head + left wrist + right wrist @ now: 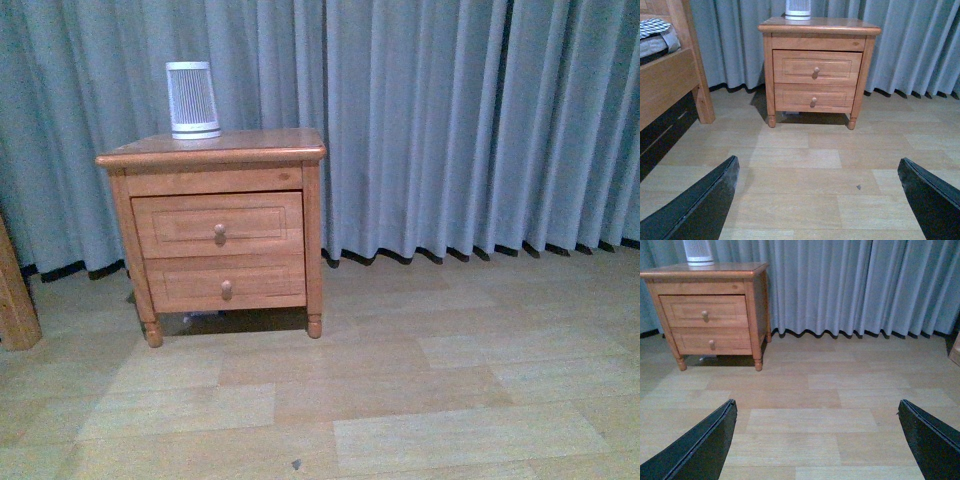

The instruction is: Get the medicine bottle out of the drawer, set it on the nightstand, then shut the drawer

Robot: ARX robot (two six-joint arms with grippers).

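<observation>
The upper drawer (262, 226) sits shut in the nightstand (262, 151), its knob (220, 233) facing out and a white ribbed cylinder (193, 98) on top. The left end effector (817, 165) and right end effector (816, 405) hang over the wooden floor (400, 400), fingers spread wide and well apart from the drawer.

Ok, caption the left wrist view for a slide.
Left gripper open, facing the nightstand: upper drawer and lower drawer both shut, white ribbed device on top.

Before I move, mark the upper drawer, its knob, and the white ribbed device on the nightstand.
upper drawer (175, 225), front view, on its panel front, left of the knob.
upper drawer knob (220, 233), front view, on the knob's round face.
white ribbed device (193, 98), front view, middle of its ribbed side.
</observation>
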